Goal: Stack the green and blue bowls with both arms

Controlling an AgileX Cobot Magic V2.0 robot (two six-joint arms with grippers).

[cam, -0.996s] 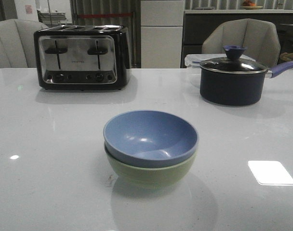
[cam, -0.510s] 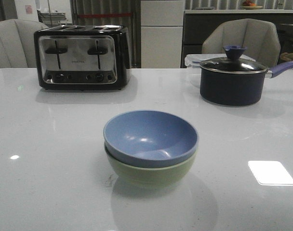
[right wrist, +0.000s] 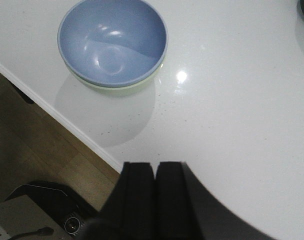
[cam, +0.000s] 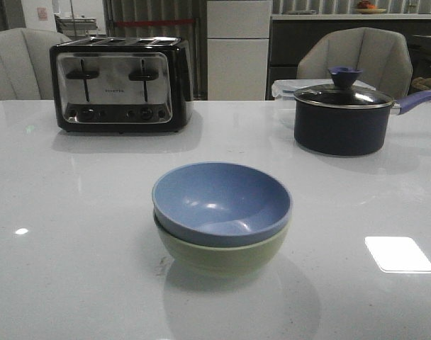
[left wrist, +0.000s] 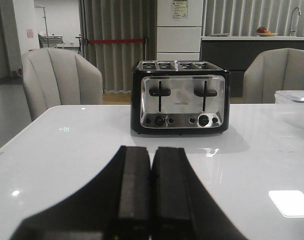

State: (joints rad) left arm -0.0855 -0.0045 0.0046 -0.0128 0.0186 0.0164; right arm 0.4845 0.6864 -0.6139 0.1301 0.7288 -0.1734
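Observation:
The dusty blue bowl [cam: 221,200] sits nested inside the pale green bowl [cam: 222,253] near the middle of the white table; no arm shows in the front view. From the right wrist the blue bowl [right wrist: 112,41] hides all but a thin rim of the green bowl [right wrist: 117,89]. My right gripper [right wrist: 155,165] is shut and empty, well apart from the stack, near the table's edge. The left gripper [left wrist: 152,150] is shut too, with nothing in it, over bare table and facing the toaster. Neither bowl appears in the left wrist view.
A black and chrome toaster [cam: 120,83] stands at the back left. A dark lidded pot [cam: 342,117] with a purple handle is at the back right, a clear container [cam: 286,88] behind it. Chairs stand beyond the table. The table's edge [right wrist: 67,122] and floor show beside the right gripper.

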